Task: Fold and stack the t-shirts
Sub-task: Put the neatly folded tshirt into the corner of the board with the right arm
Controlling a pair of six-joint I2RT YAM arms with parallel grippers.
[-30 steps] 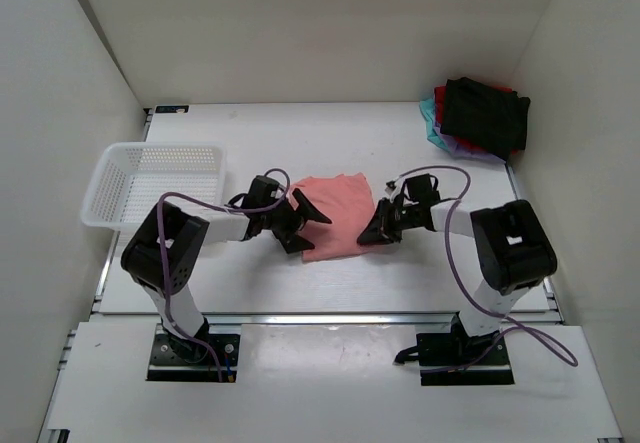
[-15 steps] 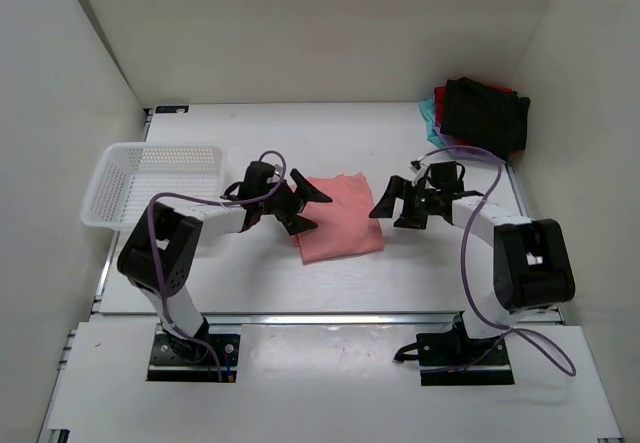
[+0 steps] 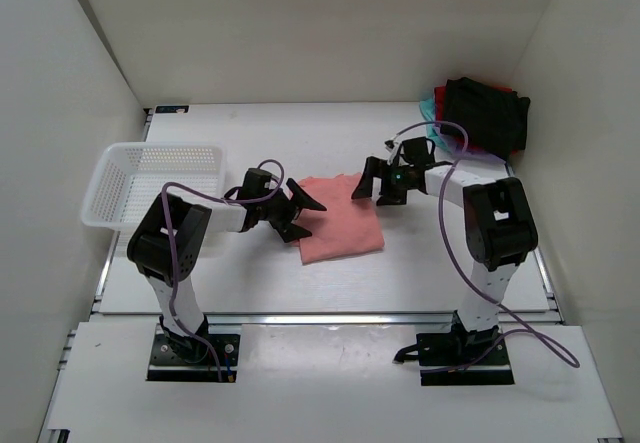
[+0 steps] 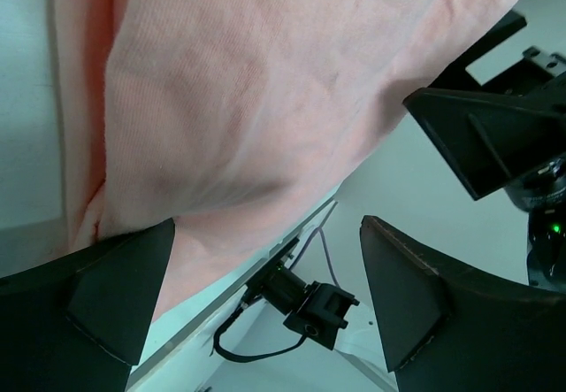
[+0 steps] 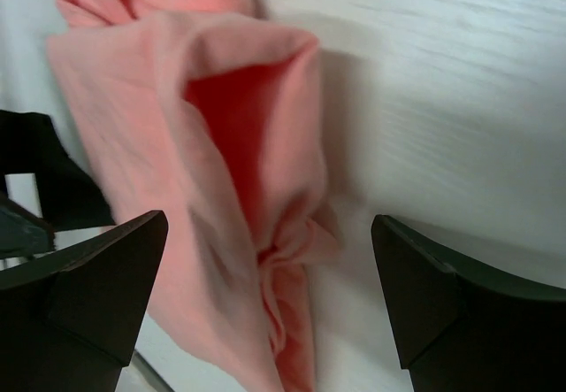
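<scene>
1. Salmon-pink cloth, a wrinkled t-shirt [image 3: 340, 231], is laid folded into a rough rectangle at the middle of the white surface [image 3: 430, 258], between the two arms.
2. The left jaws are spread wide at the shirt's left edge. In the left wrist view the pink cloth [image 4: 248, 100] is seen between and beyond the black fingers [image 4: 115, 295], and nothing is clamped.
3. The right jaws are set wide apart at the shirt's far right corner. A loose, open fold of the cloth [image 5: 239, 171] is seen ahead of them, ungripped.
4. A stack of folded t-shirts [image 3: 480, 118], topped by a black one with red, teal and purple edges shown beneath, is set in the far right corner, well apart from the pink shirt.
5. A white mesh plastic basket [image 3: 150, 178] is placed at the left edge of the surface.
</scene>
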